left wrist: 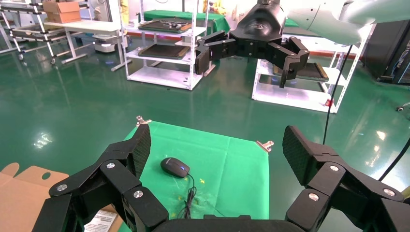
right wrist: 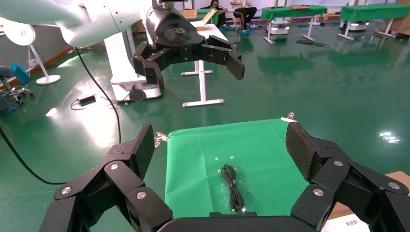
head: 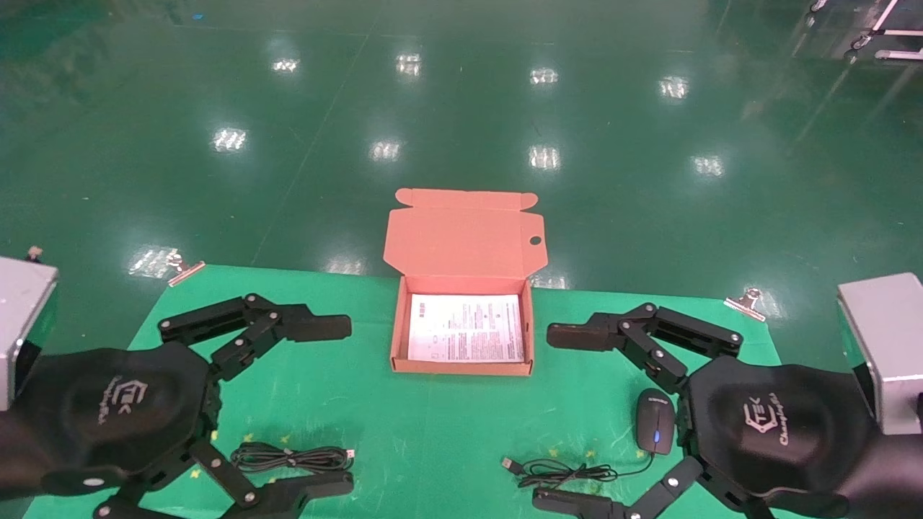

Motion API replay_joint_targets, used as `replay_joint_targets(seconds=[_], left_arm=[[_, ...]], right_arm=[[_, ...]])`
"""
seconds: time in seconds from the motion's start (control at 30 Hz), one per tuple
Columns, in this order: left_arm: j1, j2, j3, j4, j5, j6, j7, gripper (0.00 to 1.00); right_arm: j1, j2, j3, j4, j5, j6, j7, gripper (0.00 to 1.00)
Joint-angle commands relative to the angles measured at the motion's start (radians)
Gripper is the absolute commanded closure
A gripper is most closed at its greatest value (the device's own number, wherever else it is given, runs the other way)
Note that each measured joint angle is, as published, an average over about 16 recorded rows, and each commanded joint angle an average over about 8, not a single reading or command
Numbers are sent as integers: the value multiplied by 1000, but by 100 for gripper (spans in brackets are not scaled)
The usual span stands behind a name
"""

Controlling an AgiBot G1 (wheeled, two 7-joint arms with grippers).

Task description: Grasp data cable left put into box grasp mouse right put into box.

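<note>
The salmon-orange box point(head: 461, 366) stands open at the middle of the green table, its lid point(head: 465, 234) tilted up behind and a white leaflet inside. The data cable point(head: 288, 456), a slim black bundle with a silver plug, lies front left; it also shows in the right wrist view point(right wrist: 232, 187). The black mouse point(head: 655, 430) with its blue light lies front right, its cord point(head: 570, 472) trailing left; the left wrist view also shows the mouse point(left wrist: 175, 167). My left gripper point(head: 339, 407) hovers open above the cable. My right gripper point(head: 559, 417) hovers open beside the mouse. Both hold nothing.
A green cloth point(head: 404, 432) covers the table, held by metal clips point(head: 184, 268) point(head: 746, 301) at the far corners. The grey blocks point(head: 25, 317) point(head: 883, 339) at both sides are parts of my arms. Shiny green floor lies beyond the far edge, with white racks point(left wrist: 164, 48) farther off.
</note>
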State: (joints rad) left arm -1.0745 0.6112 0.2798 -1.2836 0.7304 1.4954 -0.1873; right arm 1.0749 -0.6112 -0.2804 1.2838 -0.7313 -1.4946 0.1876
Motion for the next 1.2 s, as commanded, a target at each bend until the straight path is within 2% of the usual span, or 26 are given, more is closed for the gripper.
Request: replay_joint_targets(seconds=[0.03,0.83,1.0,1.2], left_arm=[[0,0,0,0,0,0,0,0],[-10,-1,4,-6,14,2,-1,0],[-64,12,46,-3,87,12,-32,0],[-181,48,136,29,238,51,-91,0]], right_arm=[[0,0,0,0,0,0,0,0],[10,6,-2,6,-17,-3,-6,0],[61,19,-23,22,-98,-19,-29,0],[173,11,-94,31,-276,-61,-91,0]])
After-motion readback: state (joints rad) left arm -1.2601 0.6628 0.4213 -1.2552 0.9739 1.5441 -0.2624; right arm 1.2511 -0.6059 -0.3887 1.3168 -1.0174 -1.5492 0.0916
